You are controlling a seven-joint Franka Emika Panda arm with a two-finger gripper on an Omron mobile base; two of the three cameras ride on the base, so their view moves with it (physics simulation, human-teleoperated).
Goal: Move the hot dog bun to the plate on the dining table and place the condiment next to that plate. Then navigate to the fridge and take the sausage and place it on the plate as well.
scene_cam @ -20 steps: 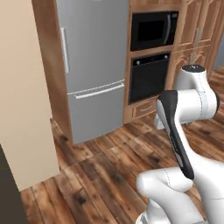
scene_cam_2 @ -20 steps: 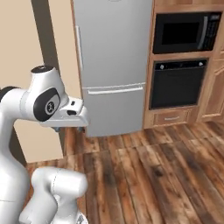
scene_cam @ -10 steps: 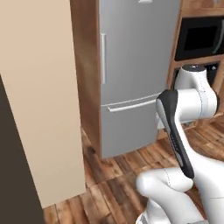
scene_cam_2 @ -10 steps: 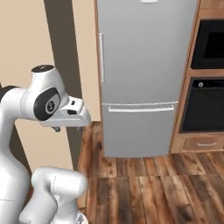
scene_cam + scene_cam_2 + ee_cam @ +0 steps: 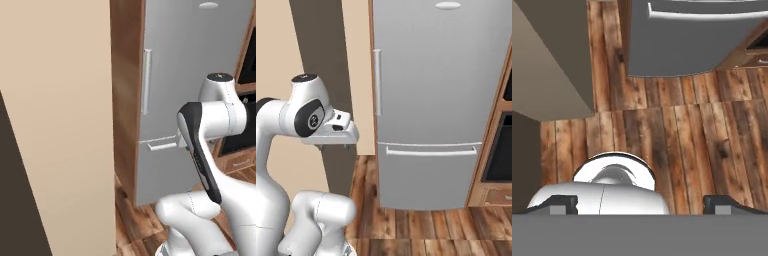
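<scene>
The fridge (image 5: 441, 90) is a tall grey appliance right ahead with both doors shut. A long vertical silver handle (image 5: 376, 82) runs down its upper door and a horizontal bar (image 5: 431, 151) crosses the lower drawer. In the left base view the fridge (image 5: 200, 75) stands behind my arm. My gripper (image 5: 333, 146) hangs from the raised hand, pointing down at the floor, short of the fridge and to its left. In the hand view the gripper (image 5: 641, 205) is open, fingertips (image 5: 559, 204) far apart with nothing between them; the fridge (image 5: 687, 40) base lies at the top. The hot dog bun, plate, dining table, condiment and sausage are out of view.
A beige wall panel (image 5: 55, 125) stands close on the left, with a dark wall (image 5: 321, 45) beside it. A wooden cabinet with a black oven (image 5: 501, 160) flanks the fridge on the right. Wood plank floor (image 5: 677, 130) lies between me and the fridge.
The whole picture has shifted: the base has moved, so the fridge now looms larger and nearer and the ovens have slid to the right edge. My arm keeps its pose, gripper still open.
</scene>
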